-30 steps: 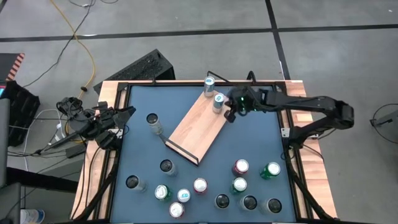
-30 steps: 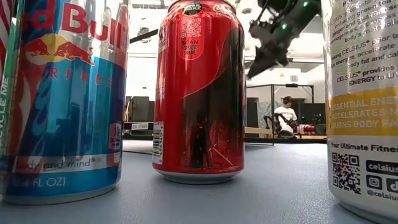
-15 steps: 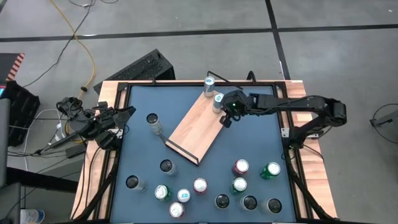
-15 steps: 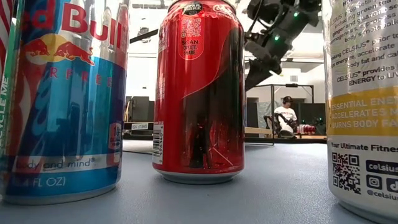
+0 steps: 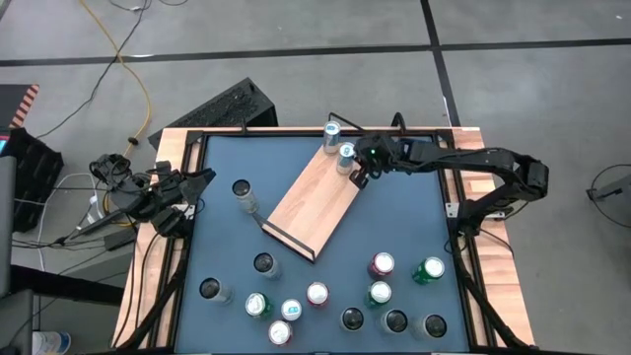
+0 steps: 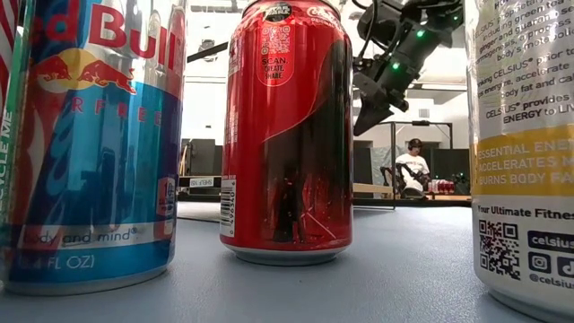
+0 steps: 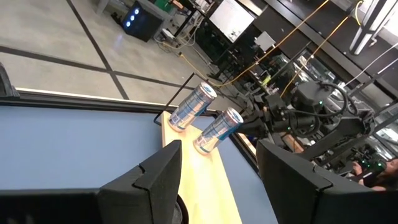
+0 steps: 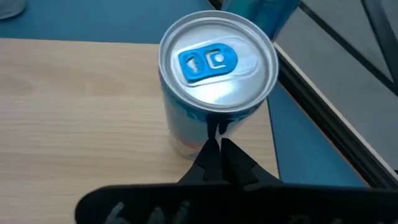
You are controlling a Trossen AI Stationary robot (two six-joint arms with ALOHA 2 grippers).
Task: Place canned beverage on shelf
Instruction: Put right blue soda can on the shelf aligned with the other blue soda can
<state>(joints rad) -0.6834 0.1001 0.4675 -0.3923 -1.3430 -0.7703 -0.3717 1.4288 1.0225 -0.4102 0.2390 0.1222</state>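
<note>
Both fingers (image 8: 219,163) nearer shelf can (image 8: 214,74)

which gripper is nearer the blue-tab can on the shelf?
Right. The right gripper hangs beside the can on the shelf; the left gripper waits at the table's far left edge.

Bench (image 5: 414,232): blue top inside a wooden rim. A black keyboard-like unit (image 5: 219,110) lies on the floor beyond the far-left corner. A yellow cable (image 5: 126,61) runs across the grey floor there, ending in a tangle of black cables (image 5: 110,170) beside the left edge. A black case (image 5: 27,155) sits further left on the floor. In the low view, a seated person (image 6: 413,168) shows in the room behind the bench. The left wrist view shows a monitor (image 7: 231,16) and a cabinet with blue lights (image 7: 140,13) beyond the far edge.
</note>
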